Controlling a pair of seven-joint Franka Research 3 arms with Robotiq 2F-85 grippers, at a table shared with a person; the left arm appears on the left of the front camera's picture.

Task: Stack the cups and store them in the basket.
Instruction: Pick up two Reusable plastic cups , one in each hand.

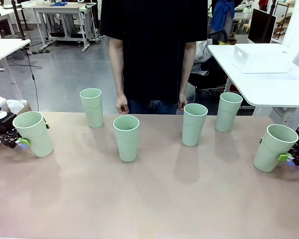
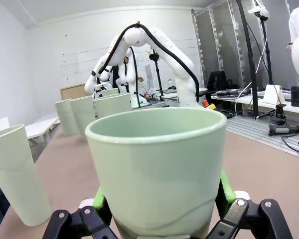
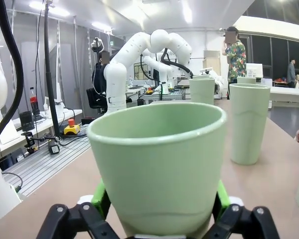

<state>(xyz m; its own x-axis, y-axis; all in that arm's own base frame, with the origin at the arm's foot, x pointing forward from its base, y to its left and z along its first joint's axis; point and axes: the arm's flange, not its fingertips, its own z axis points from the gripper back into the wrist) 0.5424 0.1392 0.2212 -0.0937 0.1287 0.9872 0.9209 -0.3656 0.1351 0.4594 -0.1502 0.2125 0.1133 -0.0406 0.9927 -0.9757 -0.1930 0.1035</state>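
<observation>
Six pale green cups stand across the tan table [image 1: 149, 199]. My left gripper [image 1: 35, 134] is shut on the leftmost cup [image 1: 31, 122], which leans a little; the left wrist view shows green pads [image 2: 98, 198] pressing both sides of that cup [image 2: 157, 154]. At the right edge my right gripper [image 1: 272, 149] is shut on a tilted cup [image 1: 281, 135], which sits between the pads [image 3: 220, 193] in the right wrist view [image 3: 157, 149]. Between them stand the other cups [image 1: 91, 107], [image 1: 126, 138], [image 1: 194, 124], [image 1: 228, 111], upright and free. The basket is out of view.
A person in a black shirt stands at the far edge, hands [image 1: 122, 104] [image 1: 182, 102] hanging just behind the table. A white lidded box [image 1: 261, 58] rests on a separate white table at the back right. The table's near half is bare.
</observation>
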